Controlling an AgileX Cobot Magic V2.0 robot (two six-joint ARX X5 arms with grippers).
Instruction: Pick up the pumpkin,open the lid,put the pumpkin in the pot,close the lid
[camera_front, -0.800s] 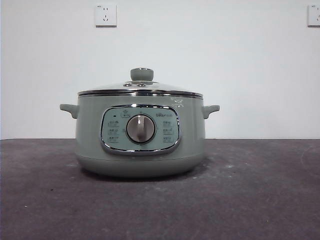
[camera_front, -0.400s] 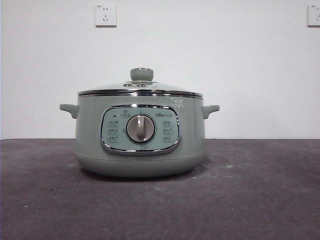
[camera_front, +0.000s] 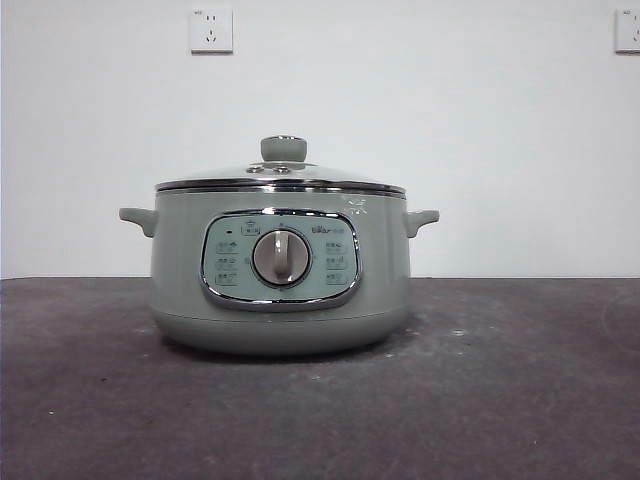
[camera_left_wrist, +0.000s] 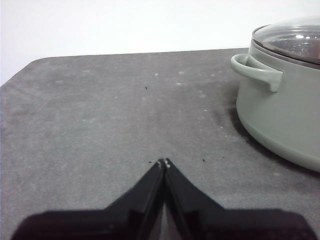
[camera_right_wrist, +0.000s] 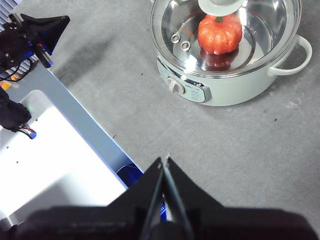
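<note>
The sage-green pot (camera_front: 280, 275) stands in the middle of the dark table with the glass lid (camera_front: 281, 176) resting on it, knob (camera_front: 283, 148) up. Through the lid, the right wrist view shows the orange-red pumpkin (camera_right_wrist: 219, 33) inside the pot (camera_right_wrist: 235, 92). My right gripper (camera_right_wrist: 165, 161) is high above the table, away from the pot, shut and empty. Low over the table beside the pot's side handle (camera_left_wrist: 256, 71), my left gripper (camera_left_wrist: 164, 162) is also shut and holds nothing. Neither gripper appears in the front view.
The table's edge with a white and blue surface (camera_right_wrist: 60, 165) beyond it shows in the right wrist view, with the other arm's black gripper (camera_right_wrist: 35, 30) over it. Two wall sockets (camera_front: 211, 30) sit on the white wall behind.
</note>
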